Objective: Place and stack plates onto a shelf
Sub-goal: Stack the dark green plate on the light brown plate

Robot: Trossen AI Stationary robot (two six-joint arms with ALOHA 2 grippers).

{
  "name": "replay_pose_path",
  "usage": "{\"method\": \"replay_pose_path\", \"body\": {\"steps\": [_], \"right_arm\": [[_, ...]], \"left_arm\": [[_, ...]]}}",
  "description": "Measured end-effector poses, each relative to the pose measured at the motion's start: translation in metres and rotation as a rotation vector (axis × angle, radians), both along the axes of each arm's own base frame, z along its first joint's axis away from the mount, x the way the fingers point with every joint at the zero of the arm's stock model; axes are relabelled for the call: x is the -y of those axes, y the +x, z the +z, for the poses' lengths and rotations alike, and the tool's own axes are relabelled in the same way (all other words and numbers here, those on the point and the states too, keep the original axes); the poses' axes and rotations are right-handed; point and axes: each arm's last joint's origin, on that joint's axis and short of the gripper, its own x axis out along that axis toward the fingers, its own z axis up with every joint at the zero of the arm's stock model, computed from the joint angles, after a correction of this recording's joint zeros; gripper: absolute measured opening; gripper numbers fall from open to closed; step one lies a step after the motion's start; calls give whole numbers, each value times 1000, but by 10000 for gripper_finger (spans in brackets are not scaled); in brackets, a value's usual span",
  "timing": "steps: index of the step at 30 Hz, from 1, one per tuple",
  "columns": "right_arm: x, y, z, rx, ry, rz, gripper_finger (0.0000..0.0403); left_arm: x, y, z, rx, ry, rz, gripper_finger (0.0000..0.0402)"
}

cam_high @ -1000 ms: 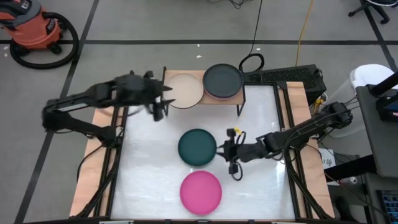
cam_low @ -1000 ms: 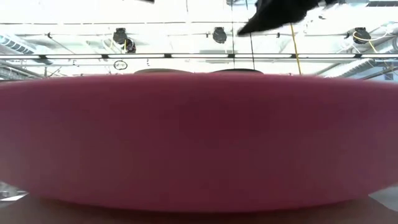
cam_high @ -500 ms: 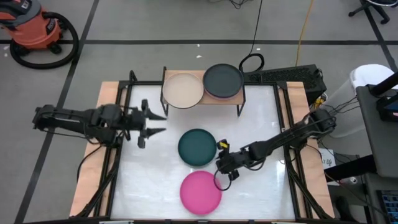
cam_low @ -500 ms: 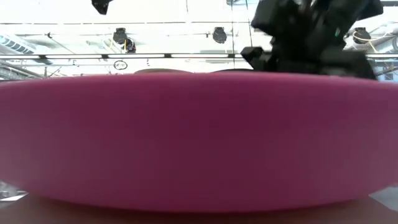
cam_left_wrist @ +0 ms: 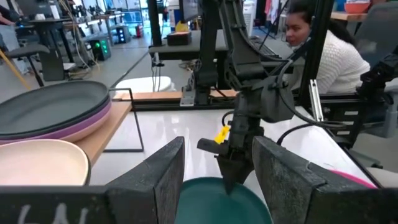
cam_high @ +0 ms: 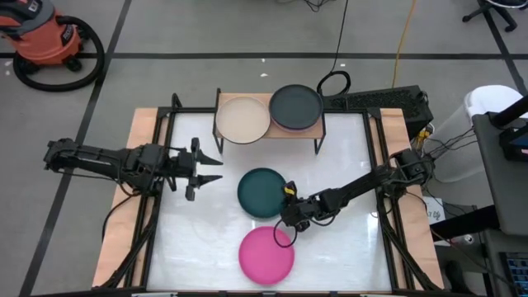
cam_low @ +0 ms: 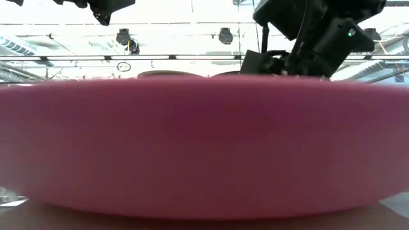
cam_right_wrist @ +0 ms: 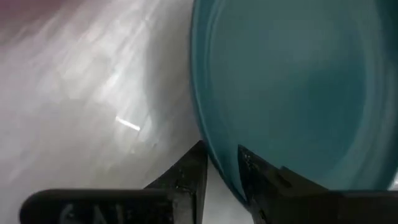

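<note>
Teal plate (cam_high: 262,193) and hot-pink plate (cam_high: 266,255): one each on table.

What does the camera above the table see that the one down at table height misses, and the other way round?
Only the high view shows the tops of a beige plate and a charcoal plate on the shelf, the teal plate, and the left gripper open over bare table. Only the low view shows the ceiling lights. Both show the hot pink plate, which fills most of the low view, and the right gripper at the teal plate's rim.
</note>
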Motion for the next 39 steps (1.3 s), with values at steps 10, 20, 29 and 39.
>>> {"method": "replay_pose_path", "body": {"steps": [10, 20, 29, 39], "right_arm": [[2, 2, 3, 18, -18, 12, 11], [-10, -9, 41, 153, -91, -14, 3], [-17, -18, 120, 583, -230, -119, 2], [89, 20, 183, 921, -177, -282, 1]], "left_arm": [[0, 0, 0, 0, -5, 2, 193], [0, 0, 0, -2, -14, 3, 193], [0, 0, 0, -4, -11, 2, 193], [-3, -9, 7, 49, 18, 52, 193]]}}
